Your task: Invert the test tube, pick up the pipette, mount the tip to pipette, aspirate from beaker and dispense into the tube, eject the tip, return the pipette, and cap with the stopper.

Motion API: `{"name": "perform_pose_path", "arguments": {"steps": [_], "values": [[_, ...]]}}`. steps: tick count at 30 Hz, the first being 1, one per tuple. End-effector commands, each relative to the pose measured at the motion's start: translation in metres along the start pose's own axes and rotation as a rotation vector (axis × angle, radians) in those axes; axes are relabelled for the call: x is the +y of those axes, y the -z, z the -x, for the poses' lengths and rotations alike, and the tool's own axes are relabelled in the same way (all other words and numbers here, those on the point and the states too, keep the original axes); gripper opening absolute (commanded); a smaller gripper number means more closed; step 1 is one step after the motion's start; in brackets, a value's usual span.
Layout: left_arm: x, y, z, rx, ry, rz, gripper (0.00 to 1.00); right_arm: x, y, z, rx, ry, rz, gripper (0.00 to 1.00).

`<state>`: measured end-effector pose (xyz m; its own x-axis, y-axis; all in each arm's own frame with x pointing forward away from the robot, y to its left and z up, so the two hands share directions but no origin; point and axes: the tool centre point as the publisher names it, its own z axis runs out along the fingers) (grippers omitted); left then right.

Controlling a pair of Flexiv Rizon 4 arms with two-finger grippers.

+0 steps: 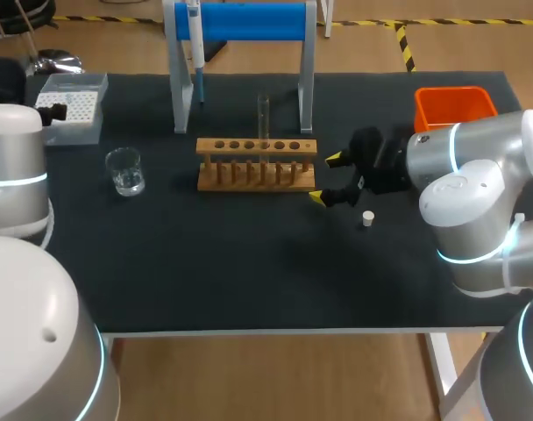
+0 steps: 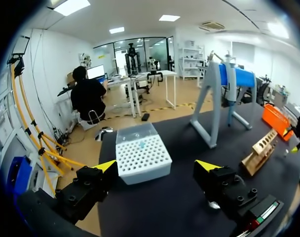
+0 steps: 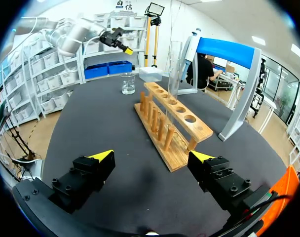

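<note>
Test tube [image 1: 263,118]: upright in a middle hole of the wooden rack [image 1: 256,164]
Pipette [image 1: 195,35]: hanging on the blue stand [image 1: 249,22], behind the rack
Beaker [image 1: 124,169]: left of the rack, apart
Stopper [image 1: 368,218]: on the table near the right gripper [image 1: 324,179]; fingers spread wide, empty, at the rack's right end
Left gripper [image 2: 157,167]: spread wide, empty, tip box [image 2: 142,155] just ahead

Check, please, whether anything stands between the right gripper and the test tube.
Nothing visible does. The open right gripper sits off the end of the wooden rack, and the test tube rises clear above it.
</note>
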<state>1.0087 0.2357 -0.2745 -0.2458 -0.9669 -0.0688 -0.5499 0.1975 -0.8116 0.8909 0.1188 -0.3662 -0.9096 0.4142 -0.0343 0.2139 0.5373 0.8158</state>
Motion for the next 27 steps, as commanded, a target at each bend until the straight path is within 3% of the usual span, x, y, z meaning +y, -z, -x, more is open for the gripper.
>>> {"name": "perform_pose_path", "arguments": {"steps": [1,12,27], "values": [[-0.004,-0.023,-0.002,-0.033,0.028,0.012,1.00,-0.001,0.001,0.000,0.001,0.000,0.001,1.00],[-0.002,-0.063,-0.005,-0.060,0.064,0.017,1.00,-0.001,0.001,0.000,0.001,0.000,0.001,1.00],[-0.002,-0.091,0.002,-0.089,0.074,0.014,1.00,-0.001,0.001,0.000,0.001,0.000,0.001,1.00]]}}
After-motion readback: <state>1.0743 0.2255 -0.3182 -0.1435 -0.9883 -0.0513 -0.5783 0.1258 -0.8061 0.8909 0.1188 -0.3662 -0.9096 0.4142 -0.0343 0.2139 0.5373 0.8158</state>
